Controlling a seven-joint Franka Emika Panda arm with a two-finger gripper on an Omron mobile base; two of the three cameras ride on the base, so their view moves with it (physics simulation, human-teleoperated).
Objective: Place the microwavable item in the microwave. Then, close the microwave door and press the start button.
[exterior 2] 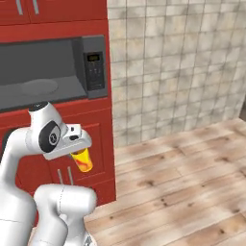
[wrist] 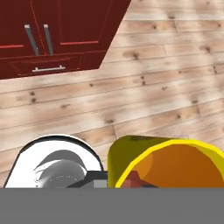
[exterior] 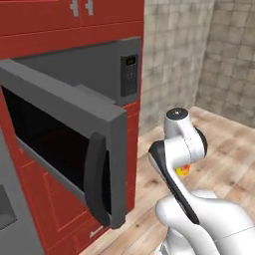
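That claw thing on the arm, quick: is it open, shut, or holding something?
Gripper: shut on the yellow cup, held in the air below the open microwave.

One small yellow cylindrical cup with a red mark (exterior 2: pixel 82 160), one wide grey built-in microwave (exterior 2: pixel 53 72), one grey-framed dark-glass door (exterior: pixel 64 144), five slim metal cabinet handles (wrist: pixel 38 39)
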